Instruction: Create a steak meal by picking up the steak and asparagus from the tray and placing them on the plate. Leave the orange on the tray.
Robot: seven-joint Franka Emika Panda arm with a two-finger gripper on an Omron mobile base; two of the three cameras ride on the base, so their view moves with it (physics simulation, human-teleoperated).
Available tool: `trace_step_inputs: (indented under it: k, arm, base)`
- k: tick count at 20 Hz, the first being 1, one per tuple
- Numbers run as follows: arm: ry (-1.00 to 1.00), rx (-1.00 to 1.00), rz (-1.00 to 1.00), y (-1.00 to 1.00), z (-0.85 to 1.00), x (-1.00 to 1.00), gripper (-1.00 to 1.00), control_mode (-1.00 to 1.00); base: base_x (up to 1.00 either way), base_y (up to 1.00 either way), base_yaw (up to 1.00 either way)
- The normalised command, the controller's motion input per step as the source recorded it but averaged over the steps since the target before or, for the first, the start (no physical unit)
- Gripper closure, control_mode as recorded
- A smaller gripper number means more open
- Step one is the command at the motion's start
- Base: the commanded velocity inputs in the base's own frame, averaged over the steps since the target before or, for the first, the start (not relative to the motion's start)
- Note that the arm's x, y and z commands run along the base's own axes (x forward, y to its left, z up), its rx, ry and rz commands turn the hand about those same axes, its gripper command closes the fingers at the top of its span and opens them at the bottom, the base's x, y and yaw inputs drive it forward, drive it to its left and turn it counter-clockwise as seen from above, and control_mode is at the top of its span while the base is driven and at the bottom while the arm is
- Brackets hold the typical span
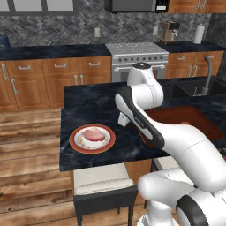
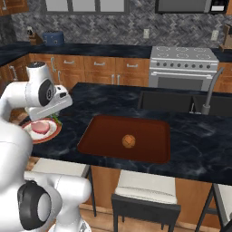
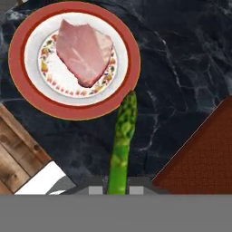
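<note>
**Carrying a green stalk over dark marble**

Gripping the thin green asparagus stalk [image 3: 122,140] at its lower end, with the robot's two-finger pincer [image 3: 118,189] closed around it and the tip pointing toward the round plate with its red-orange rim and white patterned centre [image 3: 129,50]. Hovering above the black marbled counter [image 3: 181,54], between plate and the large dark red-brown rectangular tray [image 3: 206,154], with the stalk's tip just reaching the plate's rim in the hand view. Resting flat on the plate's white centre: the pink slab of raw steak [image 3: 84,50]. Sitting near the counter's left front corner in the left base view, the plate [image 1: 77,145] with steak [image 1: 92,134]; beside it toward the right, partly hidden by the arm, the tray [image 1: 203,121]. Lying alone near the middle of the tray [image 2: 99,131] in the right base view, the small round brownish orange [image 2: 128,141], well apart from the plate [image 2: 50,133].
</note>
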Motion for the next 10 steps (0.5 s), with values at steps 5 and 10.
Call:
trace_step_inputs:
  k: [5, 10]
  arm:
    - [0.00, -0.08, 0.23, 1.00, 0.00, -0.12, 1.00, -1.00]
    - [0.00, -0.06, 0.22, 0.89, 0.00, -0.08, 1.00, -1.00]
  base:
    - [0.00, 0.00, 0.00]
    - [0.00, 0.00, 0.00]
